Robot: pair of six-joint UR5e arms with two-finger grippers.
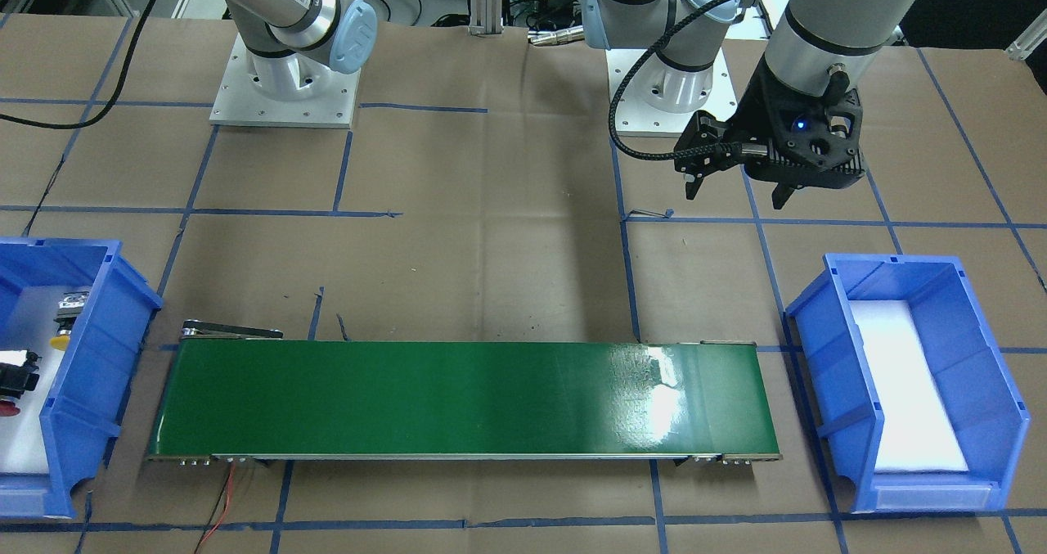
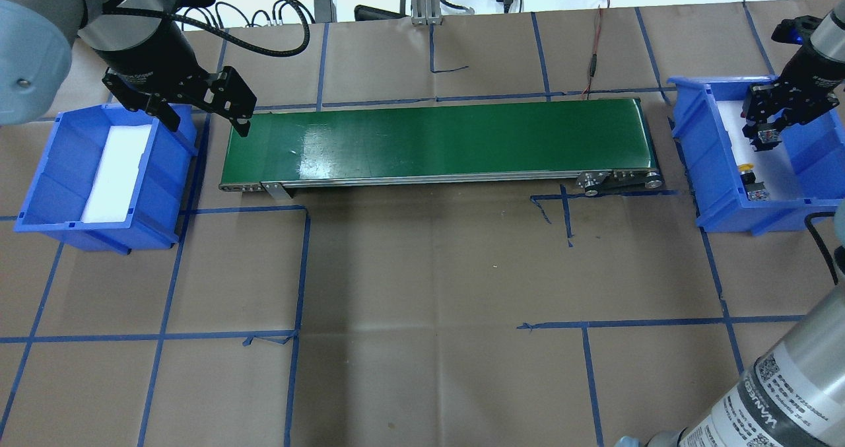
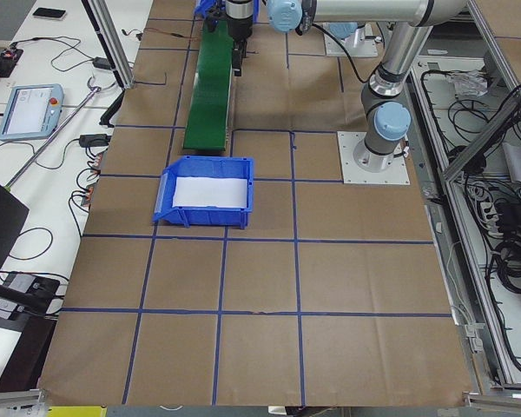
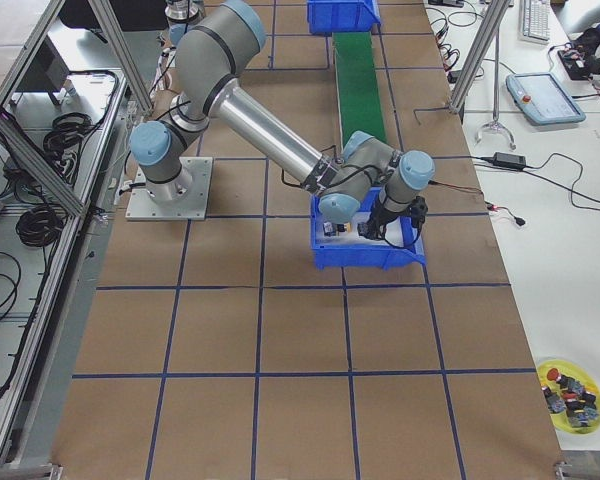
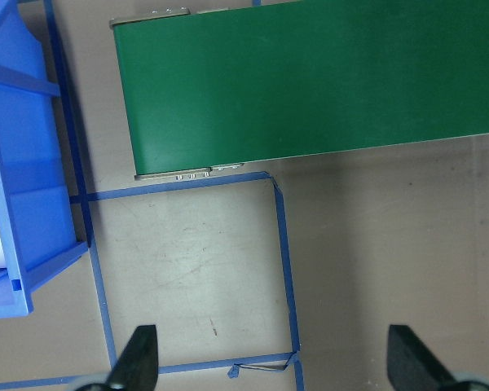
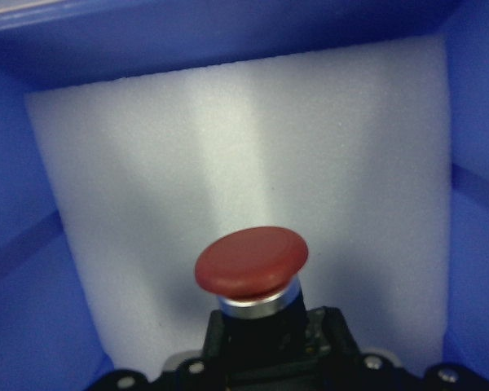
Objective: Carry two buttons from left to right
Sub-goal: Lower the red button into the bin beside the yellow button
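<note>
The red-capped button (image 6: 251, 261) fills the lower middle of the right wrist view, above white foam. My right gripper (image 2: 764, 133) is down inside the blue bin (image 2: 805, 163) on my right and is shut on this button's dark body. The red cap just shows at the front view's left edge (image 1: 6, 409). The yellow-capped button (image 2: 748, 168) lies on the foam in the same bin, nearer my base; it also shows in the front view (image 1: 60, 342). My left gripper (image 2: 208, 127) is open and empty, hovering by the green conveyor's left end.
A green conveyor belt (image 2: 436, 140) runs between the two bins. A second blue bin (image 2: 162, 189) with bare white foam stands at my left. Brown paper with blue tape lines covers the table. A dish of spare parts (image 4: 570, 385) sits far off.
</note>
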